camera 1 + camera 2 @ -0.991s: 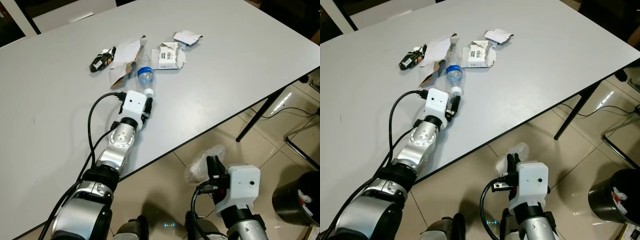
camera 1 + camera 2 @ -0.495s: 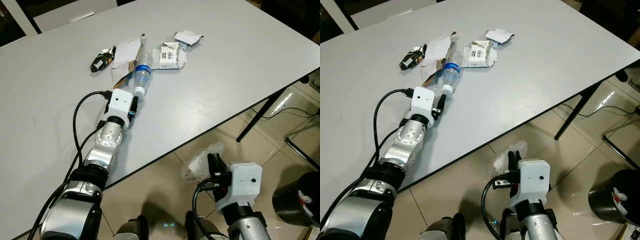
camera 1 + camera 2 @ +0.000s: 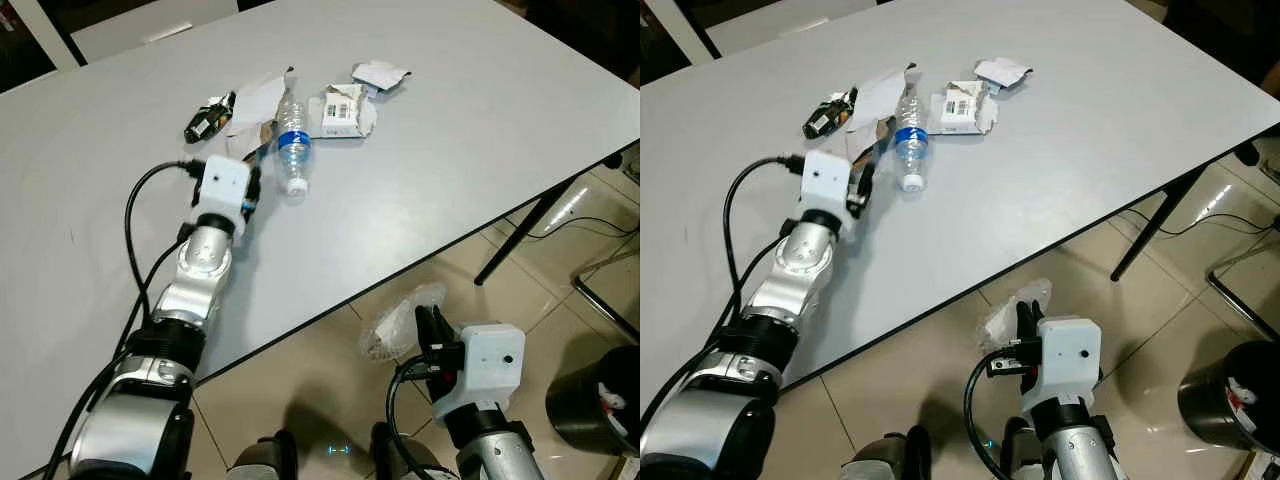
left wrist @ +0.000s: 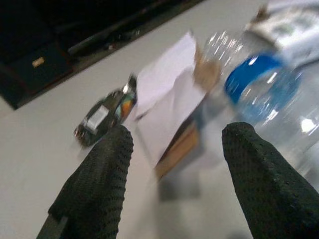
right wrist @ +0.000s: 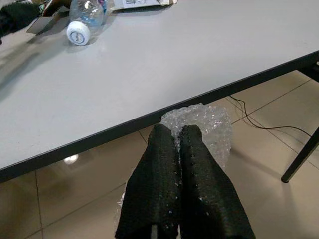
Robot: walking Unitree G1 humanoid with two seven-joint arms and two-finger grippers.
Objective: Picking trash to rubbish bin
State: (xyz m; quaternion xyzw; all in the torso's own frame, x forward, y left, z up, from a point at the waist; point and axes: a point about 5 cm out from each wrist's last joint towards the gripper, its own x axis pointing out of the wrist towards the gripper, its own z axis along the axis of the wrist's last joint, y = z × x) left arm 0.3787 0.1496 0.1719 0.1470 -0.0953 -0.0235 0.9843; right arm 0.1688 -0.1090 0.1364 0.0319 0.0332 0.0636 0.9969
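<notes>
Take the plastic bottle (image 3: 292, 142) as your marker: it lies on its side on the grey table (image 3: 450, 120), white cap toward the near edge. Your left gripper (image 3: 251, 187) sits just left of that bottle, low over the tabletop, fingers spread wide with nothing between them. In the left wrist view one finger (image 4: 94, 184) frames the torn white paper and cardboard scrap (image 4: 167, 97), and the bottle's blue label shows by the other finger. Left of the bottle, past the paper, lies a small dark wrapper (image 3: 205, 119). Right of the bottle's far end rests a torn white box with a barcode (image 3: 343, 110), and beyond that a crumpled white scrap (image 3: 380, 74).

Your right gripper (image 5: 177, 142) is off the table, down below its near edge and well apart from the bottle, fingers pinched together on a wad of clear bubble wrap (image 5: 209, 124) above the tiled floor (image 3: 330, 380). A dark rubbish bin (image 3: 598, 398) stands on the floor far right of the bottle.
</notes>
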